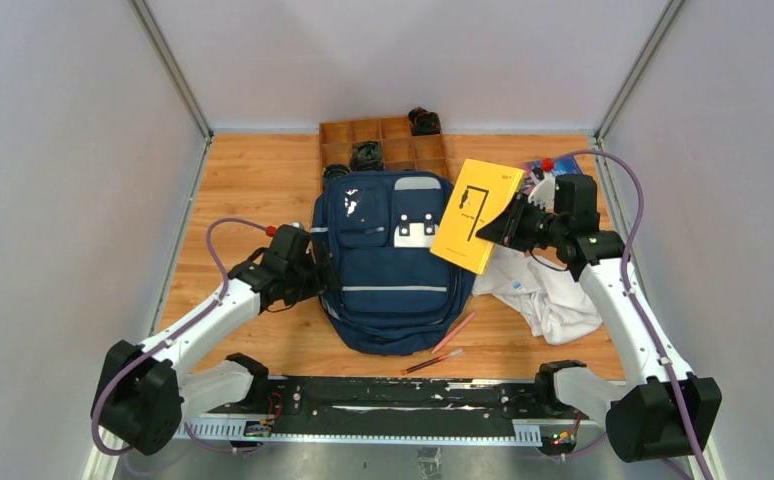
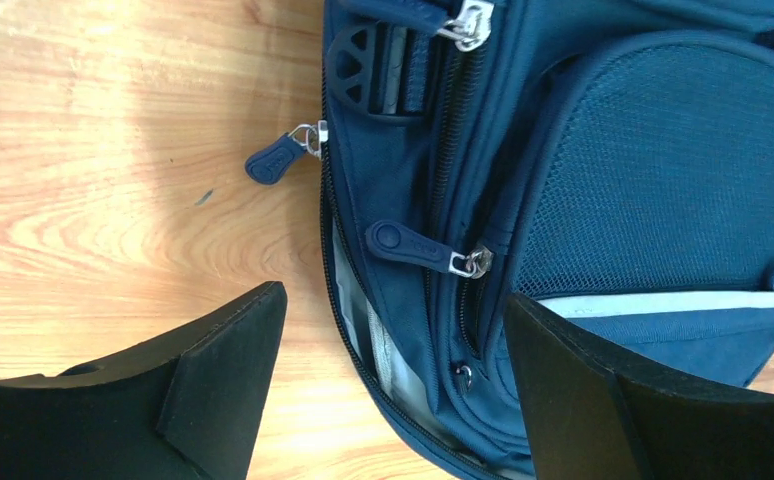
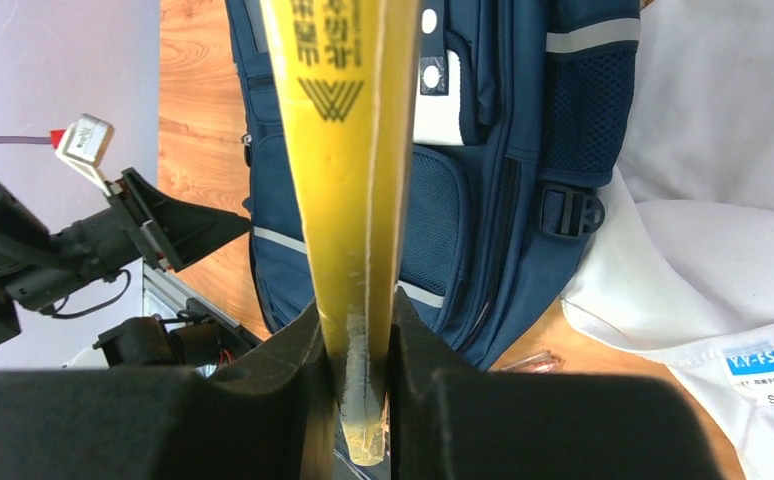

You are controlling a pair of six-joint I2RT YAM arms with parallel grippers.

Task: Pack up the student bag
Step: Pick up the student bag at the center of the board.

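Two risks: yellow book (image 1: 476, 215), pinched edge-on by the right claw (image 3: 355, 325), may slip; left claw (image 2: 393, 300) hangs spread, student bag (image 1: 393, 290) looks barely open, so snagging

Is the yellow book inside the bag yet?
No, the right gripper holds the yellow book clamped outside the student bag.

The student bag (image 1: 393, 265) lies flat in the middle of the table (image 1: 253, 180), with a tray of compartments (image 1: 383, 145) just behind it and two pencils (image 1: 445, 345) by its near right corner. A garment (image 1: 553, 300) lies to the bag's right, and above it the right gripper (image 1: 503, 228) holds a book (image 1: 473, 215) that overlaps the bag's right edge. The left gripper (image 1: 321, 277) sits at the bag's left edge, which lies between its fingers.
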